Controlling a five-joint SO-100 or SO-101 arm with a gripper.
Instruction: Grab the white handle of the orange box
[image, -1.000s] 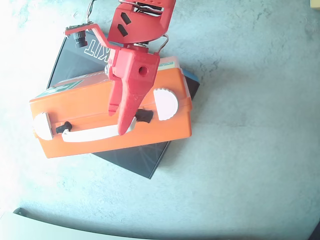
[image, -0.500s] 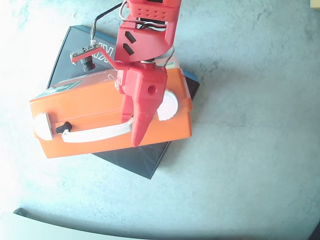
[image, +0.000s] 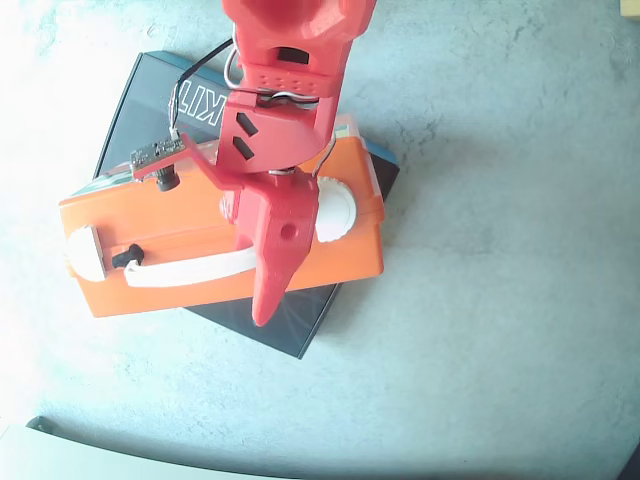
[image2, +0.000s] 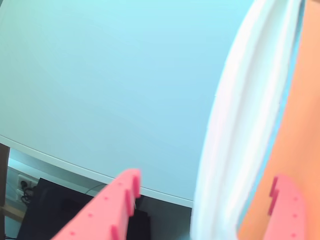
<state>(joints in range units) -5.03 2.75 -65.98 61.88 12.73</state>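
Red tool over white handle of orange box, box atop dark box.

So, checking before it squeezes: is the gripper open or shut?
Open. In the wrist view, the gripper's two red fingers stand apart with the white handle between them.

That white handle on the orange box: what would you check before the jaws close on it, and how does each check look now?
1. White handle between the jaws in the wrist view: ok.
2. Gripper open wide enough: ok.
3. Orange box lying steady on the dark box: ok.
4. White latch clear of the jaws: ok in the wrist view.
5. Handle deep enough inside the jaws: cannot tell.
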